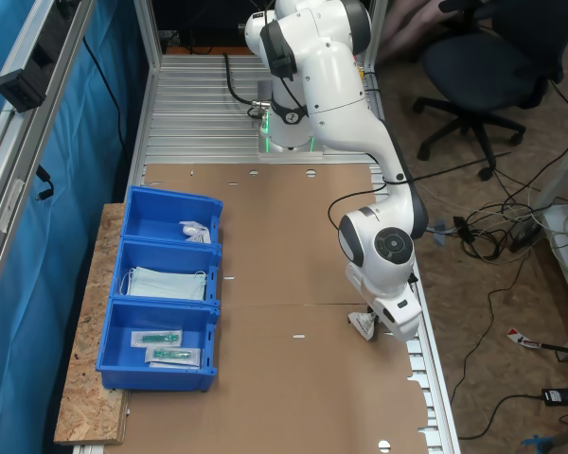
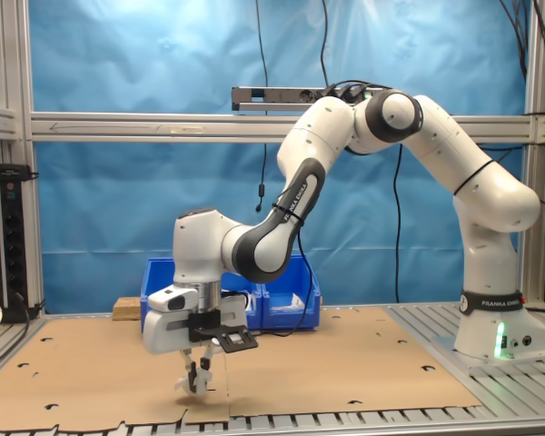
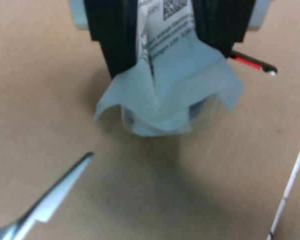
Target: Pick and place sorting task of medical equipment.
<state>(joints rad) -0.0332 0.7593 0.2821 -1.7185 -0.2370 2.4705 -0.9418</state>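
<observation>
The packet (image 3: 170, 95) is pinched between the fingers of the hand (image 3: 167, 47), which are pressed together on its upper part; the rest hangs free below, just above the brown tabletop (image 3: 50, 110). In the first exterior view the packet (image 1: 363, 323) sits under the hand (image 1: 371, 320) near the tabletop's edge on the first exterior view's right, well apart from the blue bins (image 1: 166, 288). In the second exterior view the hand (image 2: 198, 374) holds it low over the cardboard surface.

Risk assessment: the grip takes only a narrow strip of a thin, limp item. A fast swing toward the bins could let it slip or pull out. The drooping lower edge could also drag on the tabletop or catch a bin wall if the lift is too shallow.

Condition of item: pale, whitish, flat but crumpled, folded into a trough under the fingers, with dark print and a square code near the top. No tear is visible.
</observation>
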